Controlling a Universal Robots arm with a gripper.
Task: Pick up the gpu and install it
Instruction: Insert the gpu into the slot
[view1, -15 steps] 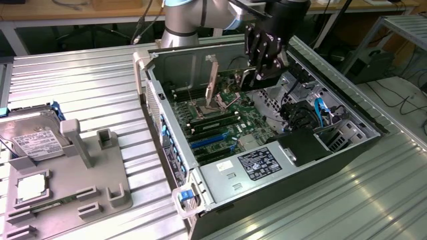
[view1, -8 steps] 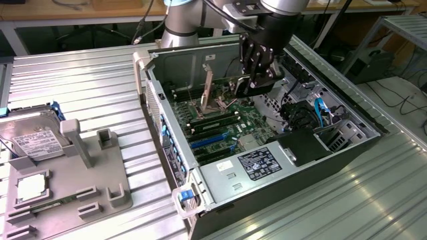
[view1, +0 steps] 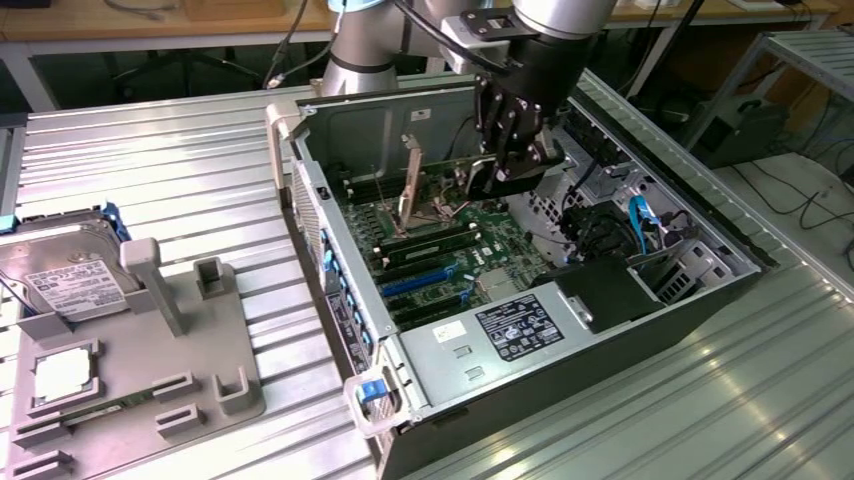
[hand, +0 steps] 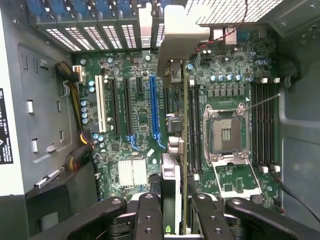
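My gripper (view1: 511, 172) hangs over the open computer case (view1: 694, 215) and is shut on the gpu (view1: 451, 172). The card stands on edge above the green motherboard (view1: 447, 265), with its silver bracket (view1: 414, 168) pointing toward the case's rear wall. In the wrist view the gpu (hand: 176, 145) runs edge-on from my gripper (hand: 175, 220) to the bracket (hand: 182, 35). My black fingers (hand: 150, 215) clamp it on both sides. It hovers between the long blue slot (hand: 153, 105) and the CPU socket (hand: 227, 132), apart from the board.
A grey fixture tray (view1: 200, 360) lies on the exterior view's left, holding a silver hard drive (view1: 60, 275) and a small square chip (view1: 60, 375). Inside the case are the power supply (view1: 514, 328), blue cables (view1: 641, 225) and memory slots (hand: 262, 125).
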